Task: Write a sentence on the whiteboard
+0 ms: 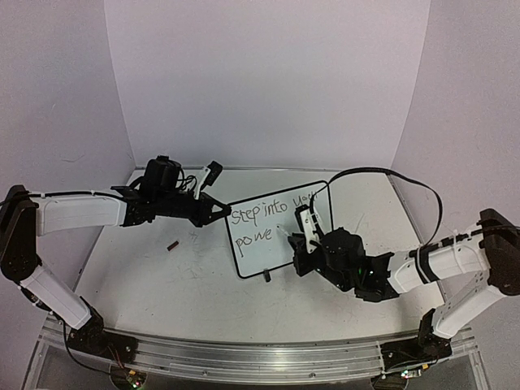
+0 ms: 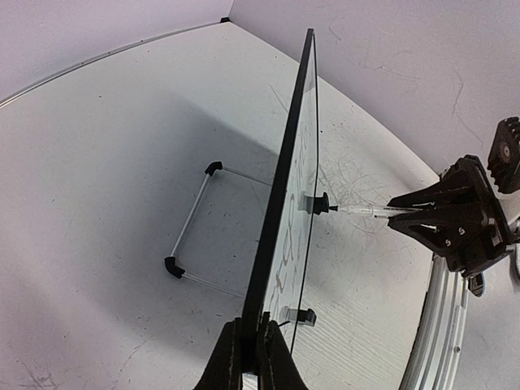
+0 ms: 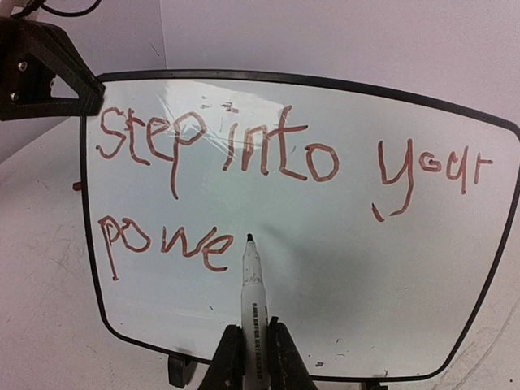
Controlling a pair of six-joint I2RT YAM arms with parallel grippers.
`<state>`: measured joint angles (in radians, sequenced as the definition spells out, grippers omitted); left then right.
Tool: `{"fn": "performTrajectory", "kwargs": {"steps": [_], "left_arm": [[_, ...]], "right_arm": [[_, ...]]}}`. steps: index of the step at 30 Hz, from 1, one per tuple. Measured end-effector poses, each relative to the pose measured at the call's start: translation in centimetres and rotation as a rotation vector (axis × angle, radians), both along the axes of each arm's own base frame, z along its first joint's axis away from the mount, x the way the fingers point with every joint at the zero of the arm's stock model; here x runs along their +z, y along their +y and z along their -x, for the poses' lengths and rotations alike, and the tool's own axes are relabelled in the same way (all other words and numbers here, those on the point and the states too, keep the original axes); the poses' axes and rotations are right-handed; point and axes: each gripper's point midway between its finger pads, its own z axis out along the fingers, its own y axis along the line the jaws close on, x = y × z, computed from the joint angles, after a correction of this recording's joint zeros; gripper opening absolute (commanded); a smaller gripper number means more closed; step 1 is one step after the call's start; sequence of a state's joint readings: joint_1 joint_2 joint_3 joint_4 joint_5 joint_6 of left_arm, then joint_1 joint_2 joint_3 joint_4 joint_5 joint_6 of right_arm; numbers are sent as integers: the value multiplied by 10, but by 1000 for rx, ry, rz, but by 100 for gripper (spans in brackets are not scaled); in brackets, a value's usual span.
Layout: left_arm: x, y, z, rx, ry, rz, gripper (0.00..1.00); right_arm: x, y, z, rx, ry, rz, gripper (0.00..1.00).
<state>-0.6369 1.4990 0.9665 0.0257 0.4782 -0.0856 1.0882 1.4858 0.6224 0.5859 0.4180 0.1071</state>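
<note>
The whiteboard point(image 1: 264, 244) stands upright at the table's middle; it shows edge-on in the left wrist view point(image 2: 280, 211) and face-on in the right wrist view point(image 3: 341, 268). The sentence point(image 3: 244, 154) reads "step into your" on the top line and "powe" on the line below. My left gripper point(image 1: 221, 210) is shut on the board's left edge point(image 2: 254, 345). My right gripper point(image 1: 299, 242) is shut on a white marker point(image 3: 253, 296). The marker's black tip sits at the board just right of the "e". The right gripper point(image 3: 253, 353) is in front of the board's lower edge.
A small dark cap point(image 1: 172, 245) lies on the table left of the board. A wire stand point(image 2: 191, 236) props the board from behind. The right arm's black cable point(image 1: 382, 172) arcs over the board's right end. Walls close in behind and at both sides.
</note>
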Motion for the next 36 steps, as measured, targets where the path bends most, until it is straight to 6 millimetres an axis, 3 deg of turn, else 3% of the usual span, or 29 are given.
{"fn": "performTrajectory", "kwargs": {"steps": [21, 36], "left_arm": [[0, 0, 0, -1, 0, 1, 0], [0, 0, 0, 2, -1, -1, 0]], "right_arm": [[-13, 14, -10, 14, 1, 44, 0], [-19, 12, -11, -6, 30, 38, 0]]}}
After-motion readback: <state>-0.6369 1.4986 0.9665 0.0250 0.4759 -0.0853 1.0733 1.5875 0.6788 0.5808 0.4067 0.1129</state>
